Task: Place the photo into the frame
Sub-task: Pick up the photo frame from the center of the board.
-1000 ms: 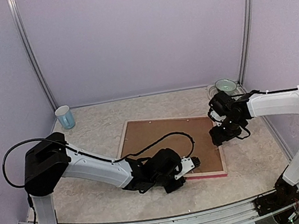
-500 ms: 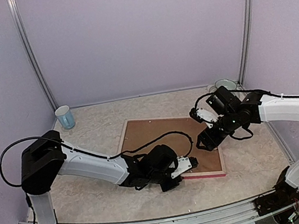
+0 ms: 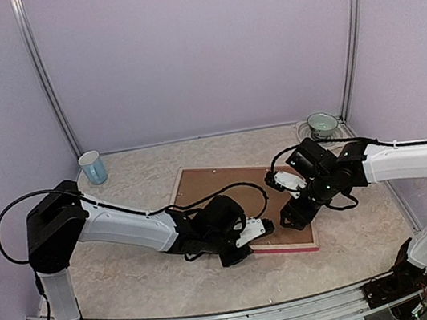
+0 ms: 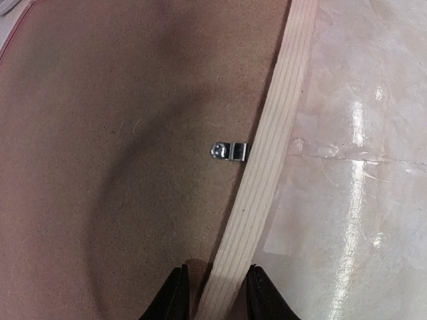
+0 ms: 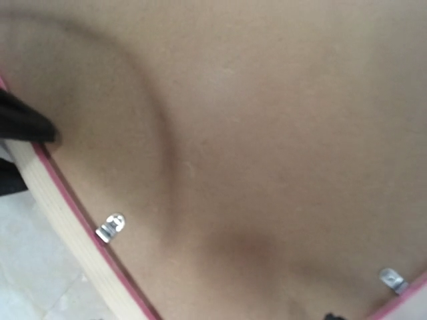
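Observation:
The frame (image 3: 292, 246) lies face down on the table, pale wood back up and pink edge toward me, with a brown backing board (image 3: 218, 188) in it. The photo is hidden. My left gripper (image 3: 267, 231) straddles the near rail (image 4: 280, 133), one finger on the board side and one on the table side, closing on the rail. My right gripper (image 3: 294, 214) hovers low over the board (image 5: 267, 100) near its right end. None of its fingers shows at the middle of the right wrist view, so it stands open with nothing held.
Small metal tabs (image 4: 229, 151) (image 5: 110, 227) hold the board against the rails. A light blue cup (image 3: 93, 168) stands at the back left. A pale green bowl (image 3: 322, 122) sits at the back right corner. Purple walls close in the table.
My right gripper has swung left and toward me, from the frame's right rail to over the backing board. My left gripper and the frame have slid a little to the left.

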Robot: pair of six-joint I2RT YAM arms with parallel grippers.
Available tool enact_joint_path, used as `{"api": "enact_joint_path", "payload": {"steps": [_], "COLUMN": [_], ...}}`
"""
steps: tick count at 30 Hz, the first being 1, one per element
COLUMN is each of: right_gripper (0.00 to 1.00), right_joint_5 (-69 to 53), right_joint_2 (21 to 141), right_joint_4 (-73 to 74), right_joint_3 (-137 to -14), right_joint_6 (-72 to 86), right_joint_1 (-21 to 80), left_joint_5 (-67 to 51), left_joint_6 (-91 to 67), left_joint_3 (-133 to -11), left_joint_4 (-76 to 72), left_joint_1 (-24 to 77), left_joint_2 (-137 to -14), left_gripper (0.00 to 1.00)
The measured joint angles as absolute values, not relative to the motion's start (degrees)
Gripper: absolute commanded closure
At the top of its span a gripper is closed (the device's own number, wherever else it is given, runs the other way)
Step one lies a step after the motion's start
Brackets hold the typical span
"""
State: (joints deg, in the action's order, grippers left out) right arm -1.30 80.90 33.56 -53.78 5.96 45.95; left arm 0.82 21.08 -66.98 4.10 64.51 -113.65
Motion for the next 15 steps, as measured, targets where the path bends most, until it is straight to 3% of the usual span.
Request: {"api": "enact_joint_path", "payload": {"steps": [6,9,15], "right_gripper": [0.30,0.31,0.32], "right_joint_5": [0.0,-0.1,-2.9], "right_joint_2": [77.0,74.9,67.0], "right_joint_4": [34.4,34.4,31.6], "right_joint_3": [-53.8,-53.2,-48.0], "right_joint_6": [4.1,1.9,-4.8], "right_joint_1": [46.0,46.0,46.9], "left_joint_5": [-4.8,-6.4,-9.0], "left_joint_6": [23.4,24.8,26.9], "left_joint_3": [-71.1,-73.2,-74.9], "left_joint_4": [10.0,12.1,13.4], "left_joint_1": [63.3,63.1,63.1], "left_joint_2": [-114.6,-115.5,-116.2], "left_gripper": [0.81,0.99,1.00]}}
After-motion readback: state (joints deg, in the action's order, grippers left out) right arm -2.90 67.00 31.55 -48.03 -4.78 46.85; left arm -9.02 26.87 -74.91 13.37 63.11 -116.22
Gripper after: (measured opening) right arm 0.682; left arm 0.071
